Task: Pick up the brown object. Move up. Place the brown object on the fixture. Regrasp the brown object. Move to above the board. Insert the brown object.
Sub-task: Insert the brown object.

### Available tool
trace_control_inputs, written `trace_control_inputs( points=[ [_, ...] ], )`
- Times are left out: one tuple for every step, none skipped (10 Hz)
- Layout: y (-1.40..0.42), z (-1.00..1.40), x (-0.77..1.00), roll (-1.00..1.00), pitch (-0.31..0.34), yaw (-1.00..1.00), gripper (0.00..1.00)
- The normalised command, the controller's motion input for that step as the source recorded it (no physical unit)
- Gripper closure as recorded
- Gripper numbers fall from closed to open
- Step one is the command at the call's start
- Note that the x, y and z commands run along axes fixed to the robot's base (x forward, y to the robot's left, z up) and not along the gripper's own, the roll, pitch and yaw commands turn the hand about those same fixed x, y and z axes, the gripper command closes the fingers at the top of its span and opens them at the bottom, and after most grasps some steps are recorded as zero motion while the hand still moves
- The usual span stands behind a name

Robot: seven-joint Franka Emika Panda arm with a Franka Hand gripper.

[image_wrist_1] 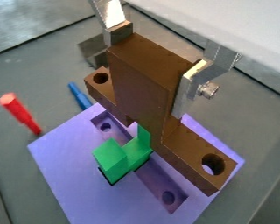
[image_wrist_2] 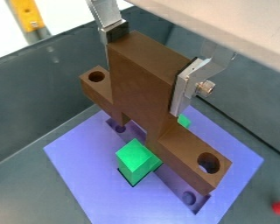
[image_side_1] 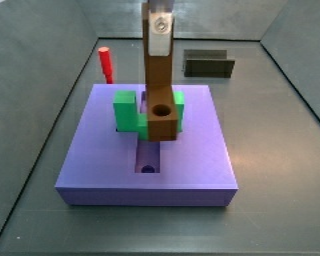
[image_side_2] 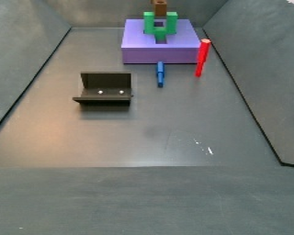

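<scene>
My gripper [image_wrist_1: 154,61] is shut on the upright part of the brown object [image_wrist_1: 149,92], silver fingers on its two sides; both wrist views show this [image_wrist_2: 152,63]. The piece's low bar, with a round hole near each end, hangs in the air above the lavender board [image_wrist_1: 73,171] and the green U-shaped block [image_wrist_1: 116,157]. In a side view the gripper [image_side_1: 157,30] stands straight above the board [image_side_1: 190,160], with the brown object [image_side_1: 157,80] held above the green block. The dark fixture [image_side_2: 103,89] stands apart and holds nothing.
A red upright peg [image_side_1: 105,65] stands beside the board. A blue peg [image_side_2: 160,73] lies on the floor by the board's edge [image_side_2: 143,53]. The fixture also shows behind the board [image_side_1: 208,65]. Grey walls enclose the floor.
</scene>
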Motion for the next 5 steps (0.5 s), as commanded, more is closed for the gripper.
trace_control_inputs(
  points=[
    [0.05, -0.08, 0.00, -0.03, 0.017, -0.67, 1.00],
    [0.10, -0.06, -0.01, -0.04, 0.000, -0.48, 1.00],
    [0.16, -0.03, -0.11, -0.07, -0.033, -0.19, 1.00],
    [0.15, -0.04, -0.17, -0.07, -0.059, -0.05, 1.00],
    [0.00, -0.07, -0.10, 0.00, -0.033, 0.04, 1.00]
  ],
)
